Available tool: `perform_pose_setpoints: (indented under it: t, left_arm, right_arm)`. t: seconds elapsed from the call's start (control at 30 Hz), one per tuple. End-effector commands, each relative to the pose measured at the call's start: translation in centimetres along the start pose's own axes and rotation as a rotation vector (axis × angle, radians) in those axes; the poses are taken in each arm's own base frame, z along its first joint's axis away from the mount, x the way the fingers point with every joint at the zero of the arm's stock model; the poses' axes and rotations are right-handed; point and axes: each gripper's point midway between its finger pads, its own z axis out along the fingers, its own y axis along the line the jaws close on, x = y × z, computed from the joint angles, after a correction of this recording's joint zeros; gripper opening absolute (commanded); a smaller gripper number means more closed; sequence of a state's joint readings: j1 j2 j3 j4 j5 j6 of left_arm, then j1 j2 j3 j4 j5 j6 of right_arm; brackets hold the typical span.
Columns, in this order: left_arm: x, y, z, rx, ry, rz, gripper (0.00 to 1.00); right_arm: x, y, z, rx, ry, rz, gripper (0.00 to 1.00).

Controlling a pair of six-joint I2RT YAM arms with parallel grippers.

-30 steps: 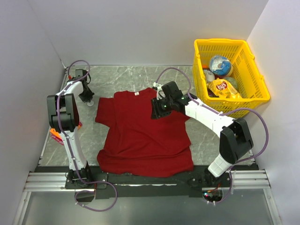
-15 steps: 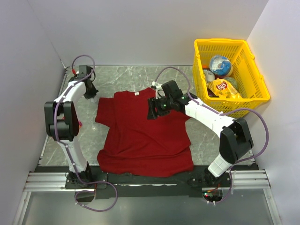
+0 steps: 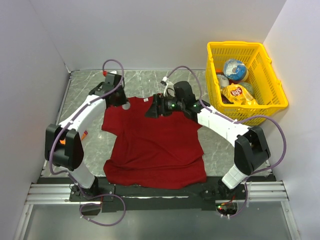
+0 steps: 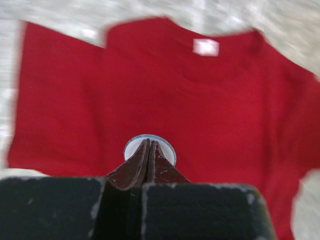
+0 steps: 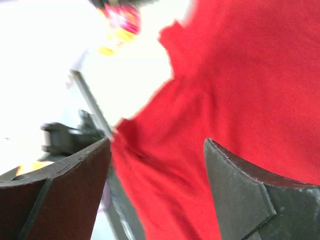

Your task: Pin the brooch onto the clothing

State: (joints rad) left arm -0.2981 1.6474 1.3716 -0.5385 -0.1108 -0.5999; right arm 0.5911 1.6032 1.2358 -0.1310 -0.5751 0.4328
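The clothing (image 3: 155, 145) is a dark-red T-shirt lying flat on the table, its white neck label (image 4: 206, 47) at the far side. In the left wrist view the brooch (image 4: 167, 152), a small whitish disc with a bluish rim, sits pinched between the tips of my left gripper (image 4: 149, 143), above the shirt's chest. From above, my left gripper (image 3: 122, 101) hangs over the shirt's left shoulder by the collar. My right gripper (image 3: 151, 110) hovers over the shirt's upper middle. Its jaws (image 5: 157, 146) stand wide open, with red cloth (image 5: 240, 75) and a strip of the dark table edge showing between them.
A yellow basket (image 3: 270, 102) of snack bags and balls stands at the back right. An orange-and-pink packet (image 3: 60, 142) lies at the left edge, partly behind the left arm. White walls close in the marble tabletop (image 3: 150, 80) on three sides.
My left arm has swung right from the back-left corner to the shirt's collar, still shut on the brooch. My right gripper has slid left over the shirt and opened wider.
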Motion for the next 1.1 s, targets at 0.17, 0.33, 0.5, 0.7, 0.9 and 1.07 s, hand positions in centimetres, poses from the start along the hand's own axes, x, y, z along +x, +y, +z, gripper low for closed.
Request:
perform_pose_setpoints:
  t: [0.17, 0.33, 0.5, 0.7, 0.9, 1.07]
  left_arm:
    - [-0.4, -7.8, -5.1, 0.233, -0.059, 0.016, 0.01]
    - [0.0, -9.9, -6.3, 0.283, -0.067, 0.039, 0.01]
    - [-0.1, -10.5, -6.9, 0.294, -0.066, 0.050, 0.01]
    - [0.1, -10.8, -7.5, 0.313, -0.058, 0.054, 0.01]
    - [0.8, -11.6, -8.2, 0.351, -0.038, 0.066, 0.01]
    - [1.2, -12.3, -8.8, 0.376, -0.025, 0.075, 0.01]
  right_arm:
    - [-4.8, 2.8, 2.1, -0.153, -0.100, 0.112, 0.73]
    - [-5.0, 1.5, 2.7, -0.083, -0.077, 0.114, 0.72]
    - [-5.0, 0.5, 3.1, -0.050, -0.081, 0.133, 0.69]
    - [-4.8, -0.8, 3.6, -0.042, -0.048, 0.167, 0.59]
    - [-5.1, -1.3, 3.6, -0.055, -0.057, 0.177, 0.54]
    - [-5.5, -1.6, 3.9, -0.074, -0.062, 0.192, 0.43]
